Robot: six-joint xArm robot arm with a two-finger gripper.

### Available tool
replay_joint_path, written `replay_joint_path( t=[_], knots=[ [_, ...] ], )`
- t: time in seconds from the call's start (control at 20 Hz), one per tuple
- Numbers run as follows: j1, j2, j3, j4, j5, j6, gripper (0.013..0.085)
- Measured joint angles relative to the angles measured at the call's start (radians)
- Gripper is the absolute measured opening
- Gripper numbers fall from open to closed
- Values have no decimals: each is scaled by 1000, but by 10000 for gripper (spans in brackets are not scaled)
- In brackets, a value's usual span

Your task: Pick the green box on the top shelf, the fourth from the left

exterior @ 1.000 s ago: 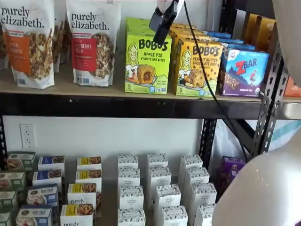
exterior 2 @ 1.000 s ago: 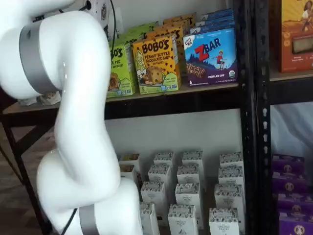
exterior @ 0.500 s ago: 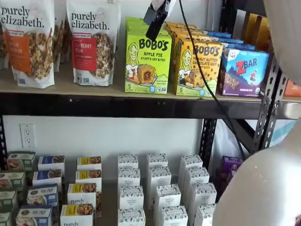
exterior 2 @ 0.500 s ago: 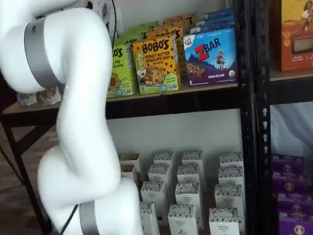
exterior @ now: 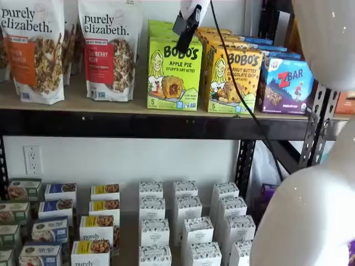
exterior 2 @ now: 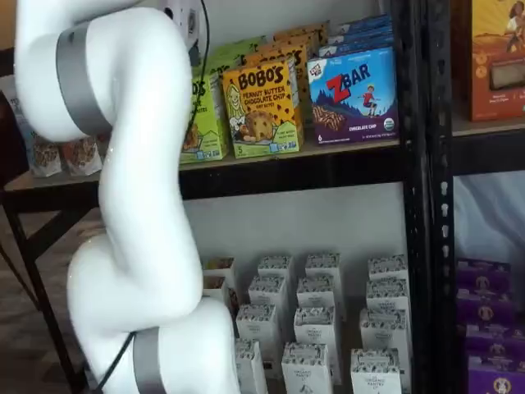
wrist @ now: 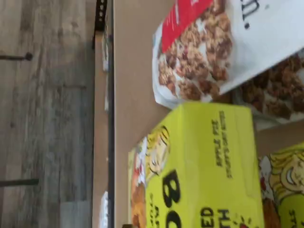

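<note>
The green box [exterior: 173,75], a lime Bobo's Apple Pie carton, stands upright at the front of the top shelf [exterior: 138,124] with like boxes behind it. In a shelf view my gripper [exterior: 181,47] hangs from the upper edge, its black fingers slanting down in front of the box's top right corner. They show side-on, so no gap can be judged. The wrist view looks down on the box's top [wrist: 204,166] and the tan shelf board [wrist: 133,71]. In a shelf view my arm hides the left part of the box [exterior 2: 205,115].
Purely Elizabeth granola bags [exterior: 110,50] stand left of the green box. An orange Bobo's box [exterior: 233,80] stands just to its right, then a blue ZBar box [exterior: 288,83]. Several white cartons [exterior: 188,221] fill the lower shelf. My white arm [exterior 2: 131,205] fills the foreground.
The gripper has shifted a little left, still in front of the green box's top. The arm's elbow has swung along.
</note>
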Motion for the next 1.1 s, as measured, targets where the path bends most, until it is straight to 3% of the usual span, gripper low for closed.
replay_joint_path(
  t=[0.5,0.95,1.1],
  knots=[
    [-30,120,-140,-47,187,-37,850],
    [-29,129,-145,-49,213,-37,850],
    [-30,132,-149,-47,225,-38,770]
  ],
)
